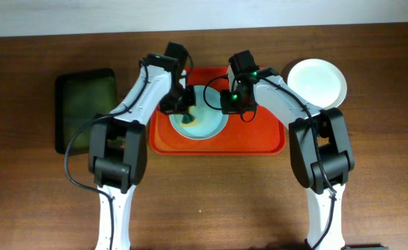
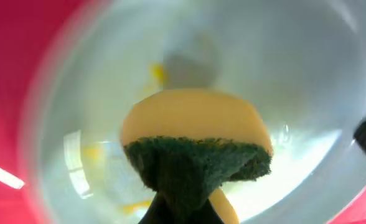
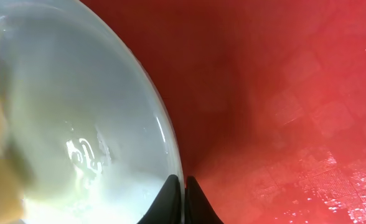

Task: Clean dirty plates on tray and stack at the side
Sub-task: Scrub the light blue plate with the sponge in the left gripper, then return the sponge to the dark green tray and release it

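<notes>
A pale mint-blue plate (image 1: 205, 119) lies on the red-orange tray (image 1: 259, 142). My left gripper (image 1: 183, 107) is shut on a yellow sponge with a dark green scouring side (image 2: 195, 149) and holds it on the plate (image 2: 295, 81), where small yellow smears (image 2: 157, 71) show. My right gripper (image 1: 226, 104) is shut on the plate's right rim (image 3: 170, 146), over the tray floor (image 3: 282, 93). A cream-white plate (image 1: 318, 82) sits on the table to the right of the tray. A third plate is not in view.
A smaller dark green tray (image 1: 85, 111) lies on the wooden table (image 1: 211, 194) to the left of the red tray.
</notes>
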